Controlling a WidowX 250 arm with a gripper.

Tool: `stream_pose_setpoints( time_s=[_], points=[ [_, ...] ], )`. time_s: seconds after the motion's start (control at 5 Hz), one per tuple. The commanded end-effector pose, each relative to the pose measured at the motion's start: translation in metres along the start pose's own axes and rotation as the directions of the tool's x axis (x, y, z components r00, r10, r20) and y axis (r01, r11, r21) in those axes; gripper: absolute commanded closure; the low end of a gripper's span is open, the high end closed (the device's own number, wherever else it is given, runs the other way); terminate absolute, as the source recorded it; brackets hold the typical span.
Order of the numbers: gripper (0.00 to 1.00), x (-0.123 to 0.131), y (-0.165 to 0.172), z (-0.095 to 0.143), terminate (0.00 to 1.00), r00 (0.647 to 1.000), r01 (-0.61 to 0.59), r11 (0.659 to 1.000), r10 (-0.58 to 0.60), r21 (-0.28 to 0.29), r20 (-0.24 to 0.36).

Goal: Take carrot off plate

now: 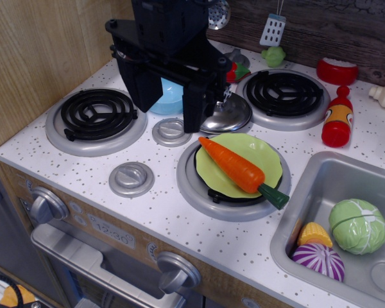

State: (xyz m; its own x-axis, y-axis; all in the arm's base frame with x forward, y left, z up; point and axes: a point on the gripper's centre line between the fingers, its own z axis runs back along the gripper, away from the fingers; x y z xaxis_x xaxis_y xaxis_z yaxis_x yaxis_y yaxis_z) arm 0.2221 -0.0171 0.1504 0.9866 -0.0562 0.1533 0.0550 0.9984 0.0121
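Orange glossy plastic carrot [233,165] lies diagonally across the lime-green round plate [264,151]; my black fingers [171,106] hover wide, up-left of it.

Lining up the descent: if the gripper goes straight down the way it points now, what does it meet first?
Probably the steel lid, not the carrot. The gripper hangs open, pointing down behind the plate, one finger over the lid's edge. Depth is unclear from one view.

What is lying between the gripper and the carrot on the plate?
In the only view, nothing lies between: the gripper hangs open just above and behind the carrot on the green plate; the steel lid sits beside.
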Motion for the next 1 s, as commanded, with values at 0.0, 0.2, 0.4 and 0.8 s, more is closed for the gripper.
stream_pose_setpoints(
  time_s=[0.0,0.2,0.4,0.8],
  points=[
    [0.0,0.0,0.0,0.0,0.0,1.0,0.0,1.0,0.0,0.0,0.0],
    [0.0,0.018,-0.012,-0.009,0.0,0.969,-0.249,0.968,0.249,0.009,0.002],
    [0.0,0.033,-0.028,-0.028,0.0,0.879,-0.476,0.877,0.471,0.061,0.074],
    [0.0,0.06,-0.03,-0.062,0.0,0.679,-0.732,0.681,0.726,0.025,0.111]
  ],
)
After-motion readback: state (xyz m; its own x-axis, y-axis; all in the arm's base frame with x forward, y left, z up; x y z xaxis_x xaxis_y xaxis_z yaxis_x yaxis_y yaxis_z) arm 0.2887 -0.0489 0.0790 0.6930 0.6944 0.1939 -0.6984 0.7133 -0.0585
